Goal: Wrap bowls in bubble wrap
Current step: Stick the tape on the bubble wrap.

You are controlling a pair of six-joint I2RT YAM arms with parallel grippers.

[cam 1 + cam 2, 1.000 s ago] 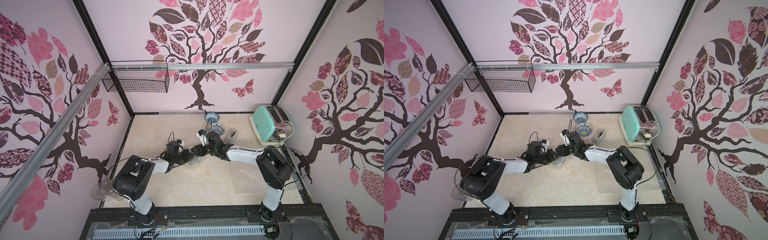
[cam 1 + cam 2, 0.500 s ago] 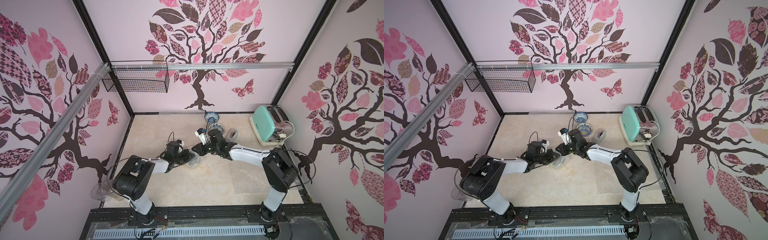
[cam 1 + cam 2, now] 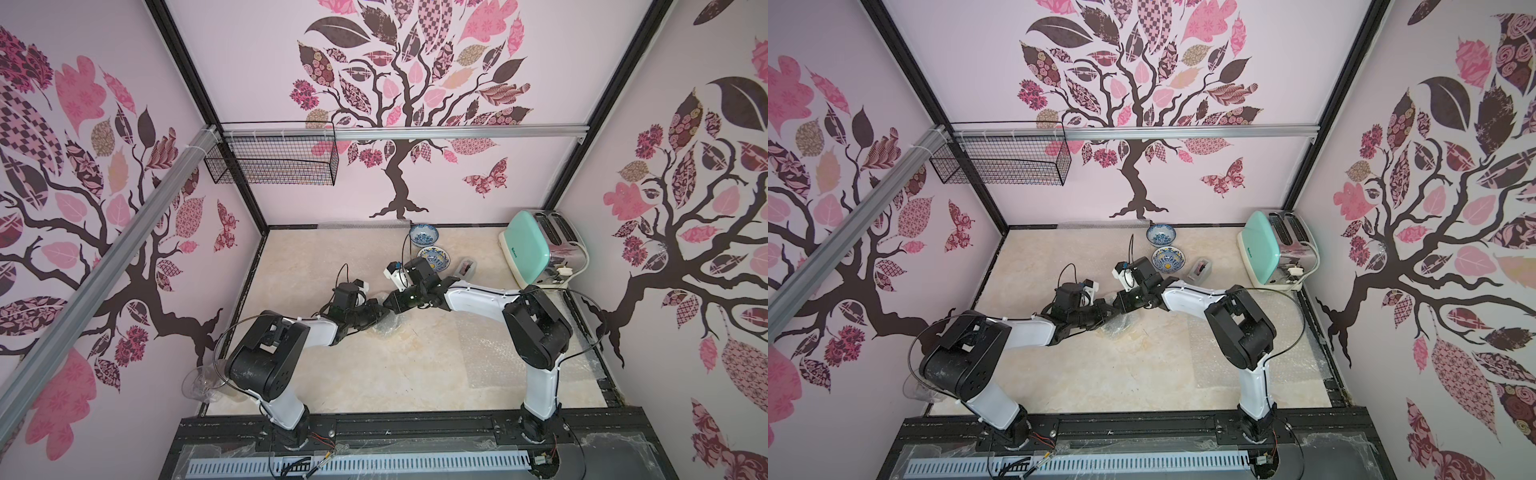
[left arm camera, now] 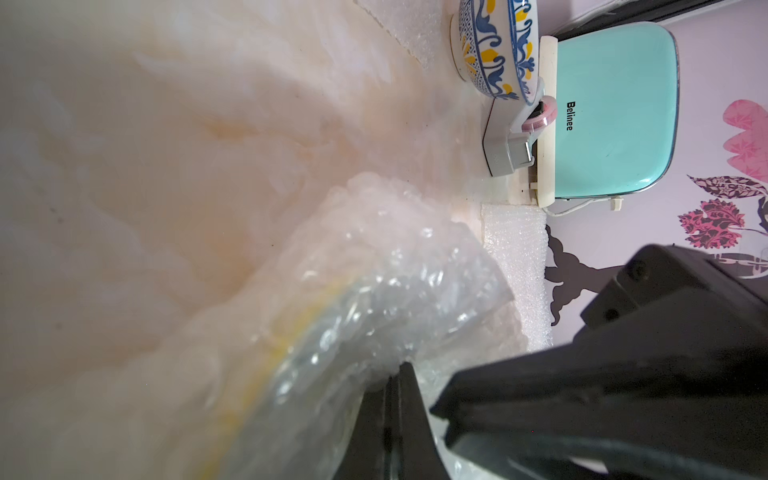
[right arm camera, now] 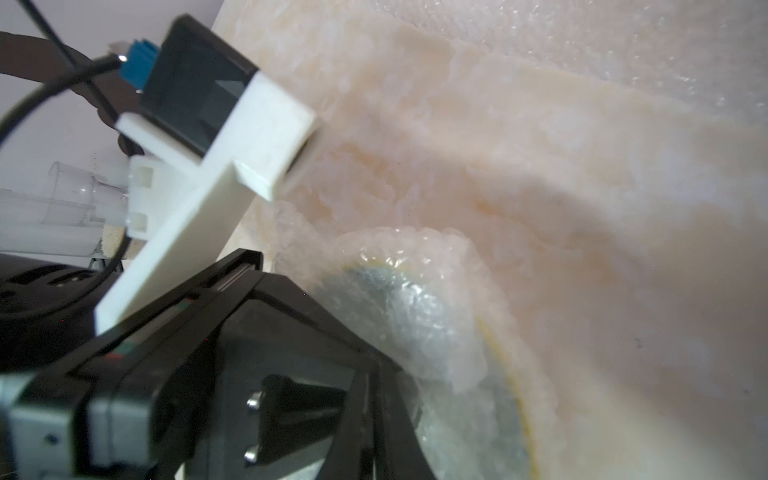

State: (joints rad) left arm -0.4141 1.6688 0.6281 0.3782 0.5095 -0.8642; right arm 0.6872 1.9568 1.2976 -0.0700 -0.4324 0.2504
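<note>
Bowl (image 4: 282, 353) sits mid-counter (image 3: 353, 374), bundled in bubble wrap (image 4: 395, 257). A yellow rim line shows through the plastic in both wrist views. Left pincer (image 4: 398, 374) is clenched on a fold of the bubble wrap at the bowl's edge. Right pincer (image 5: 368, 386) is clenched too, tips against the wrap on the opposite side. It appears to pinch a fold, but the contact is blurred. In both top views the two meet nose to nose over the bowl.

Step, as I read it: closing up the first wrap, loose ends gathered from both sides. Next move calls for drawing the folds across the top and tucking them, with tension even so the bowl doesn't tip or slide out.

Not yet wrapped: blue-and-white bowl (image 3: 423, 237) and blue-and-yellow bowl (image 3: 434, 259), just beside each other near the back wall. Spare sheet (image 3: 490, 353) lies flat by the right arm. Tape dispenser (image 3: 467, 266) sits beside the blue-and-yellow bowl, toaster (image 3: 536, 249) in the far right corner.
</note>
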